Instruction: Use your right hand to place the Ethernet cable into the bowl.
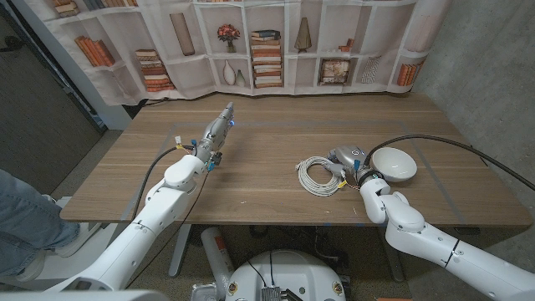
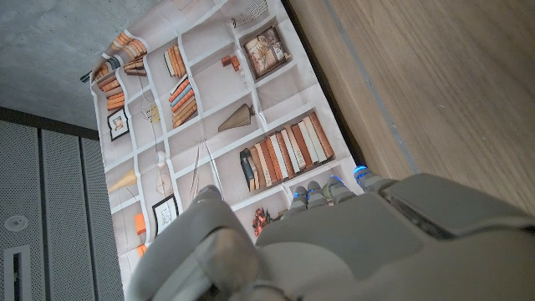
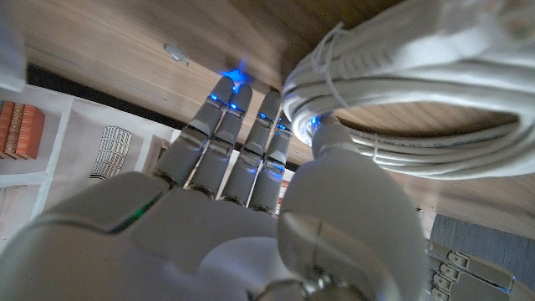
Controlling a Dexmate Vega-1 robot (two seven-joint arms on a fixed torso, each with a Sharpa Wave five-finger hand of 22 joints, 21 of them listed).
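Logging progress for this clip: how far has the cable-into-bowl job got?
Early stage. The coiled white Ethernet cable lies on the wooden table, beside the empty white bowl. The right hand is at the coil, thumb against it; a firm grip isn't clear. Lifting and placing remain.

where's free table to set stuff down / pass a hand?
Bare wood between the left hand and the coiled white Ethernet cable, and along the far edge by the bookshelf-print curtain. Also the wooden table's near-left corner. Crowded at right: the right hand sits between the cable and the white bowl.
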